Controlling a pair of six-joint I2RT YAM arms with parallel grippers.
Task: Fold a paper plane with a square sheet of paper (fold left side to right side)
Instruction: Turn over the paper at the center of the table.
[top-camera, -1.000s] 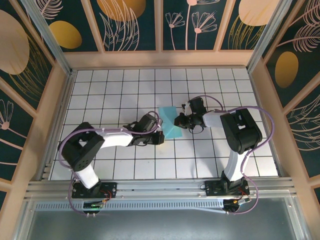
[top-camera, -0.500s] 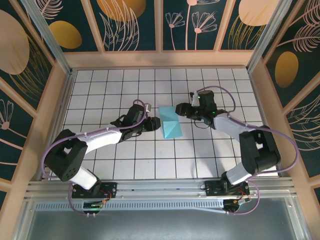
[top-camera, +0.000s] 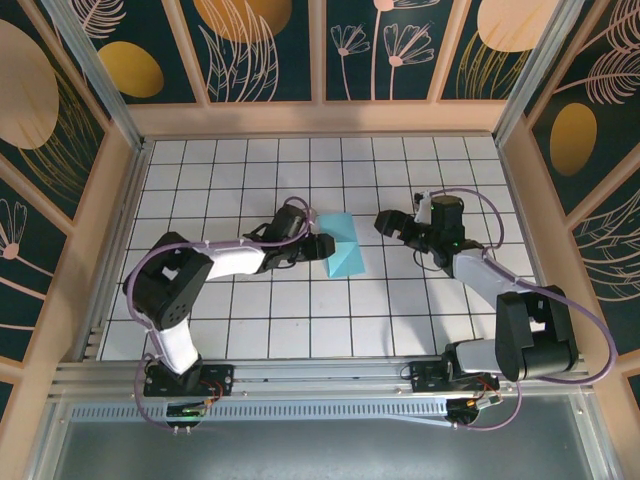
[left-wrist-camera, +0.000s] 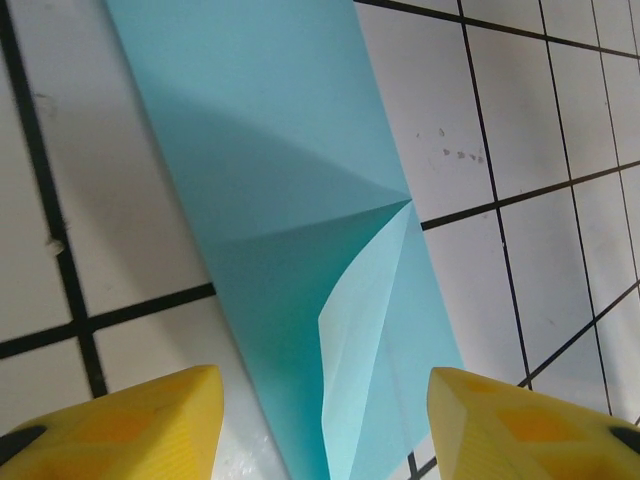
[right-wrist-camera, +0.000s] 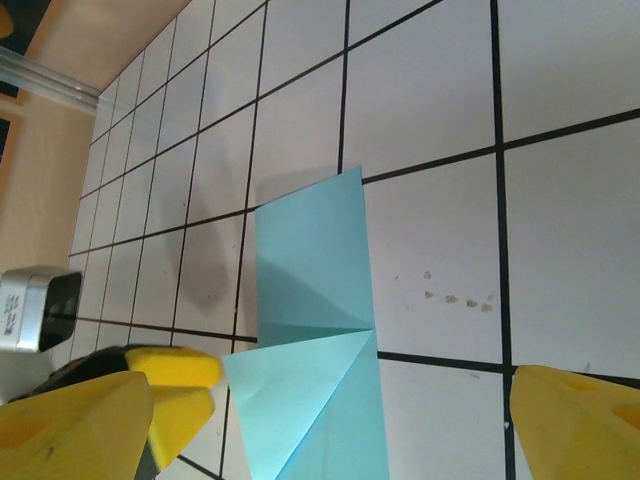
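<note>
Turquoise paper (top-camera: 340, 245): lay folded at centre, flap (left-wrist-camera: 370, 330) perhaps lifted.
Right gripper (top-camera: 392, 226): had retreated toward 3 o'clock, jaws apart, empty.
Left gripper (top-camera: 318, 245): had come to paper's 9 o'clock edge, jaws apart.
Meaning: fold released; crease pressing likely next.

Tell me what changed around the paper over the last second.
The right gripper drew back to the right, away from the folded turquoise paper. It is now open and apart from the paper. The left gripper moved in to the paper's left edge. It is open and holds nothing. The paper stayed roughly where it was, folded into a strip with a corner flap.
</note>
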